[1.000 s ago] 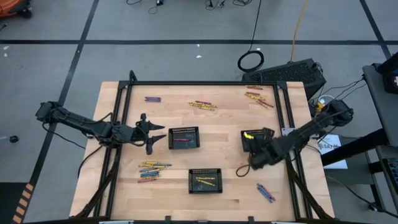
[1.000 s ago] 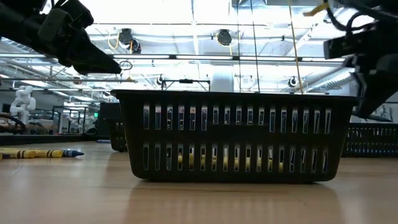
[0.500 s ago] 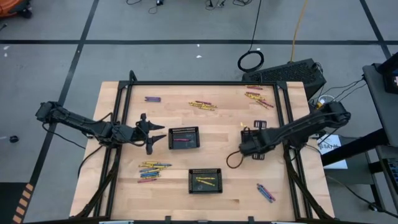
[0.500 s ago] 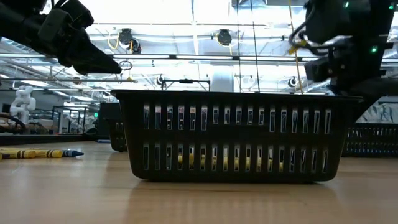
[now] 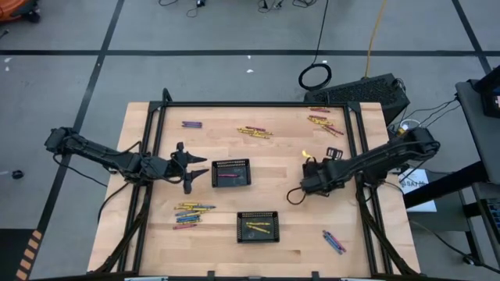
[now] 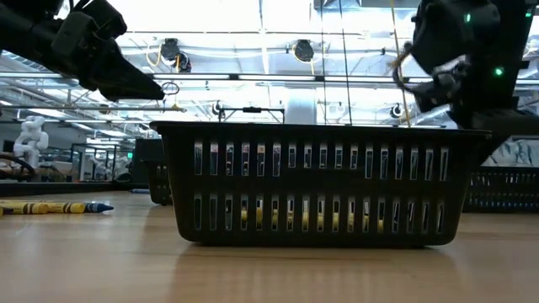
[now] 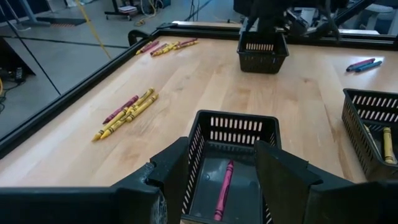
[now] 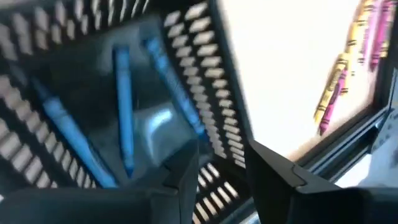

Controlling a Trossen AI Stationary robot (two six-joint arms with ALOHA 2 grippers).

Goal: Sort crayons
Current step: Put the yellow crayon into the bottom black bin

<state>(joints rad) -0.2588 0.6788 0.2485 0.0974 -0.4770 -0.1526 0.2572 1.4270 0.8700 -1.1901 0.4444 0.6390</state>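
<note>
I hold my right pincer (image 8: 217, 171), jaws parted and empty, over the black mesh rectangular tray (image 8: 205, 81) holding blue crayons (image 8: 122, 99), left pincer (image 7: 221, 168) wide nearby.

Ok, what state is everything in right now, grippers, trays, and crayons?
Left gripper: open, empty.
Right gripper: open, empty, above the right tray.
Middle tray: holds one pink crayon.
Front tray: holds yellow crayons.
Right tray: holds blue crayons.
Loose crayons: lying in piles on the table.
</note>
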